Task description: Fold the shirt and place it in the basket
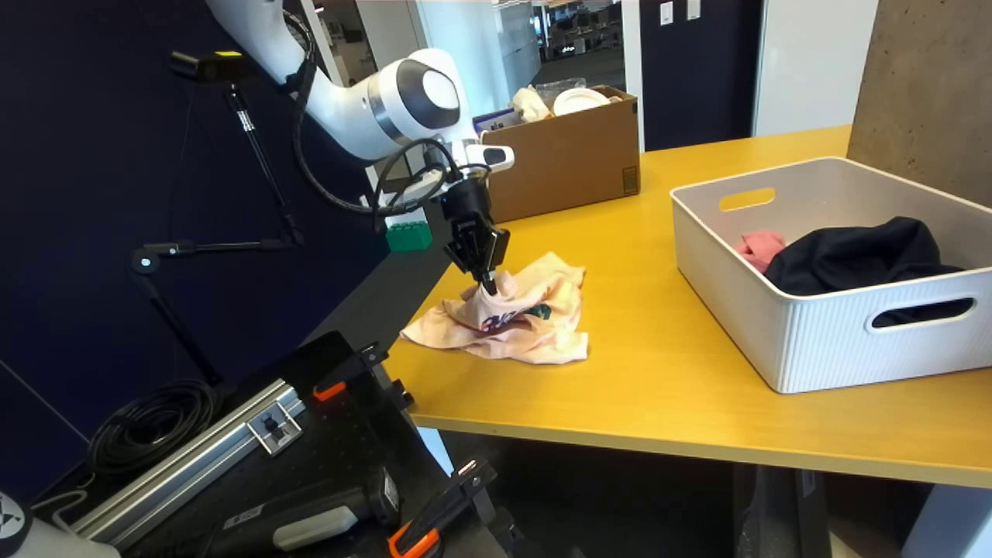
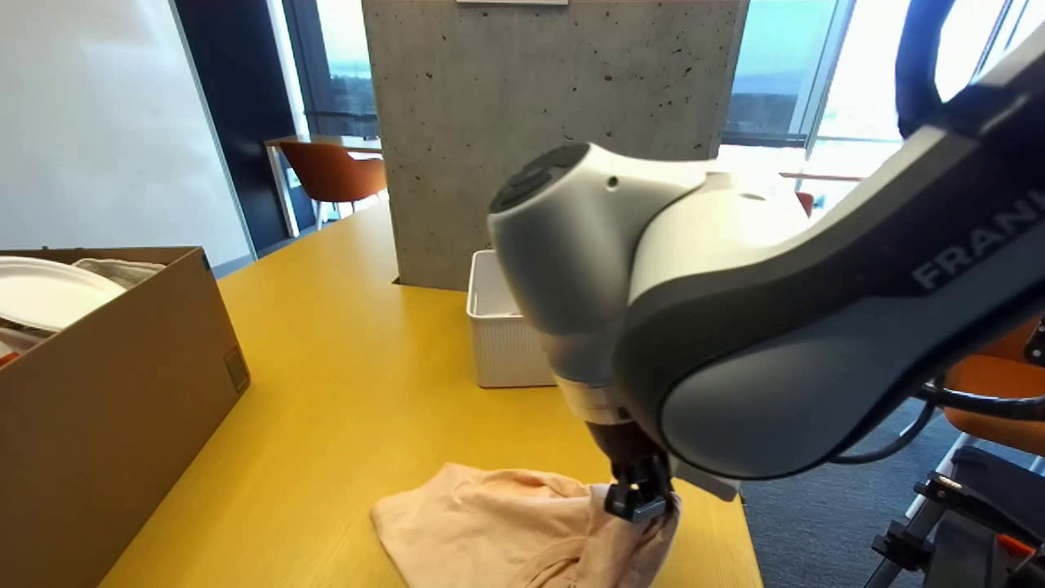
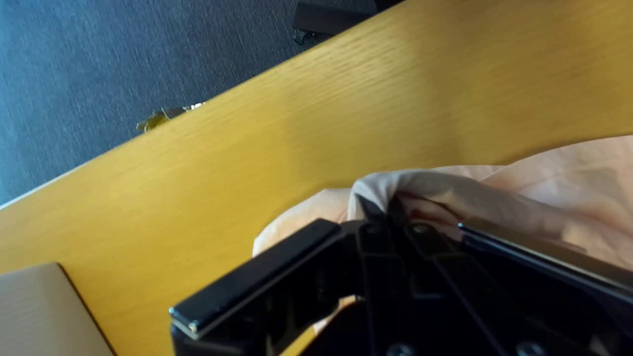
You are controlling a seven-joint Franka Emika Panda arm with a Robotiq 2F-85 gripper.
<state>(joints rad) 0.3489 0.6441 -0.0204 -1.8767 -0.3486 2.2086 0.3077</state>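
The shirt (image 1: 554,291) lies crumpled on the yellow table near its edge, with part of its dark and green print showing. Its plain peach cloth shows in an exterior view (image 2: 482,523) and in the wrist view (image 3: 588,183). My gripper (image 1: 488,284) points down and is shut on a raised fold of the shirt. The fold is pinched between the fingertips in the wrist view (image 3: 384,210). The rest of the shirt stays on the table. The white-grey basket (image 1: 821,349) stands apart from the shirt; the arm partly hides it in an exterior view (image 2: 514,351).
A black garment (image 1: 860,252) and a pink cloth (image 1: 761,248) lie in the basket. A brown cardboard box (image 1: 566,167) filled with items stands on the table. A concrete column (image 2: 555,106) rises behind the basket. Clamps (image 1: 449,496) sit by the robot's black base.
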